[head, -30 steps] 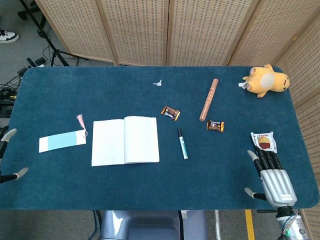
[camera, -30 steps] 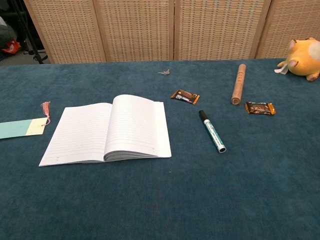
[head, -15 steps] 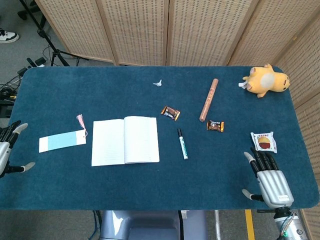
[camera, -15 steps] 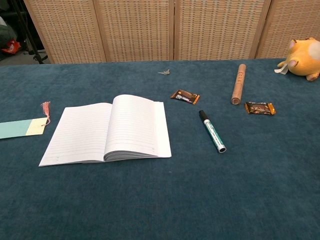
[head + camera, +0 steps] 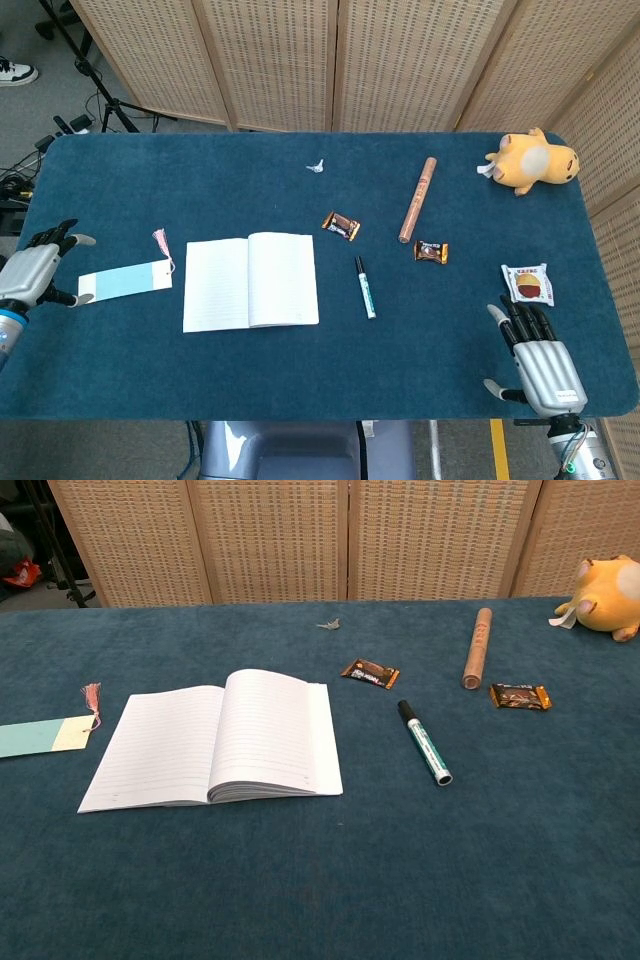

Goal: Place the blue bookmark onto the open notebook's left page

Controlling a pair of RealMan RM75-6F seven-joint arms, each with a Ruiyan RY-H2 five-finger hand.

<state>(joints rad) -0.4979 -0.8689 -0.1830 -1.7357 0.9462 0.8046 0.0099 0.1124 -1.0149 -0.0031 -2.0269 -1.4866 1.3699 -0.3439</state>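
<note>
The blue bookmark (image 5: 125,282) (image 5: 42,736), pale blue with a cream end and a pink tassel (image 5: 160,240), lies flat on the blue table left of the open notebook (image 5: 250,281) (image 5: 215,738). My left hand (image 5: 35,268) hovers at the table's left edge, just left of the bookmark, with spread fingers and nothing in it. My right hand (image 5: 538,358) is open near the front right corner, fingers spread. Neither hand shows in the chest view.
A marker pen (image 5: 364,287) lies right of the notebook. Two candy wrappers (image 5: 341,226) (image 5: 431,252), a brown tube (image 5: 417,198), a snack packet (image 5: 527,284), a yellow plush toy (image 5: 531,163) and a scrap of paper (image 5: 317,166) are scattered over the table's back and right.
My left hand has come down and rightward from the front left edge to right beside the bookmark. The right hand has drawn back slightly toward the front edge.
</note>
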